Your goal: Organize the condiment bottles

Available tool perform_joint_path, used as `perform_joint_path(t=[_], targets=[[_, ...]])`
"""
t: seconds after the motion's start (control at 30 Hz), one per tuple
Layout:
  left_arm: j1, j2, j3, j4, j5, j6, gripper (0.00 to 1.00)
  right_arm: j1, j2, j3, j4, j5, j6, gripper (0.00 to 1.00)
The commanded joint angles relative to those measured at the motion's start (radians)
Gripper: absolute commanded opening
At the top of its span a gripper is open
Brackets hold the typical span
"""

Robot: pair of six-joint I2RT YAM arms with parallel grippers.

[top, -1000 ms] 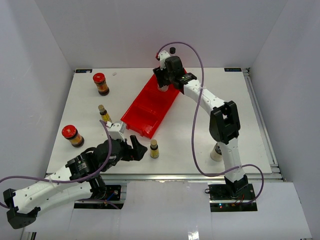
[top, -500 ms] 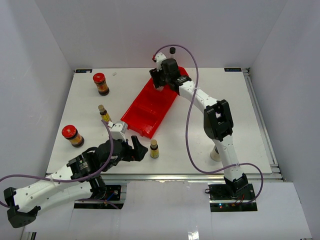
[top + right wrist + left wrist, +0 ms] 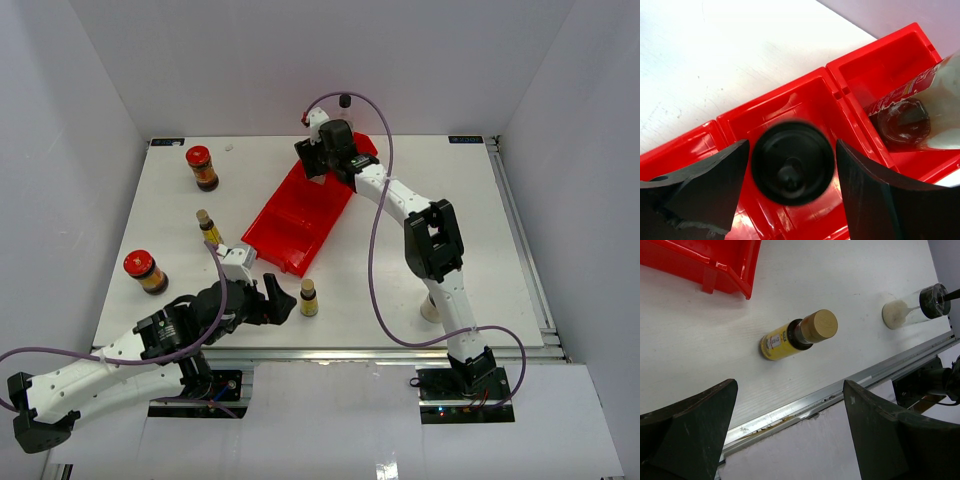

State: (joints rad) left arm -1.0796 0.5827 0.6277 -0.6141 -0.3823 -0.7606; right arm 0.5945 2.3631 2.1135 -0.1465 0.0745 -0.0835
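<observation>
– Bottles first: where do they stand?

– One slim yellow-labelled bottle with a tan cap (image 3: 795, 335) stands upright on the white table (image 3: 450, 200), close to the near edge and just off the near corner of the long red plastic compartment tray (image 3: 300, 215). A second slim yellow-labelled bottle (image 3: 209, 227) stands left of the tray. Two squat red-lidded dark jars are on the left side, one far (image 3: 201, 167) and one nearer (image 3: 146, 271). A stubby pale black-capped shaker (image 3: 910, 310) stands near the near edge on the right, partly hidden behind the right arm in the top view.

– And inside the tray?

– A tall clear bottle with a red label (image 3: 910, 112) stands in the farthest compartment. In the compartment next to it stands a bottle seen from above as a round black cap (image 3: 792, 170).

– What about the left gripper?

– The left gripper (image 3: 790, 385) has its fingers spread wide and holds nothing. The tan-capped bottle stands just ahead of it, not between the fingers.

– And the right?

– The right gripper (image 3: 318, 162) hangs over the far end of the tray with a finger on either side of the round black cap. Only thin slivers of red show between the cap and each finger. I cannot tell whether the fingers press the bottle lower down.
</observation>
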Motion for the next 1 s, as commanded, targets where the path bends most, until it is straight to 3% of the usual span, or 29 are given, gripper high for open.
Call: perform_joint_path(t=[0.0, 0.3, 0.5, 0.63, 0.73, 0.83, 0.97], targets=[[-0.009, -0.006, 0.007, -0.007, -0.018, -0.006, 0.98, 0.011, -0.036, 0.046, 0.082, 0.022, -0.008, 0.78], [-0.014, -0.014, 0.009, -0.016, -0.029, -0.017, 0.98, 0.018, -0.107, 0.049, 0.025, 0.047, -0.030, 0.79], [-0.014, -0.005, 0.015, -0.026, -0.051, -0.017, 0.98, 0.028, -0.330, -0.062, -0.149, 0.219, 0.031, 0.82], [-0.014, -0.007, 0.015, -0.032, -0.064, -0.026, 0.98, 0.025, -0.514, -0.332, -0.301, 0.428, 0.173, 0.83], [-0.016, -0.023, 0.013, -0.034, -0.059, -0.035, 0.98, 0.014, -0.754, -0.601, -0.401, 0.523, 0.347, 0.84], [-0.016, -0.039, 0.003, -0.023, -0.054, -0.032, 0.98, 0.011, -0.931, -0.818, -0.447, 0.548, 0.539, 0.84], [-0.017, -0.038, 0.009, -0.032, -0.043, -0.038, 0.98, 0.008, -1.153, -1.022, -0.484, 0.512, 0.629, 0.84]])
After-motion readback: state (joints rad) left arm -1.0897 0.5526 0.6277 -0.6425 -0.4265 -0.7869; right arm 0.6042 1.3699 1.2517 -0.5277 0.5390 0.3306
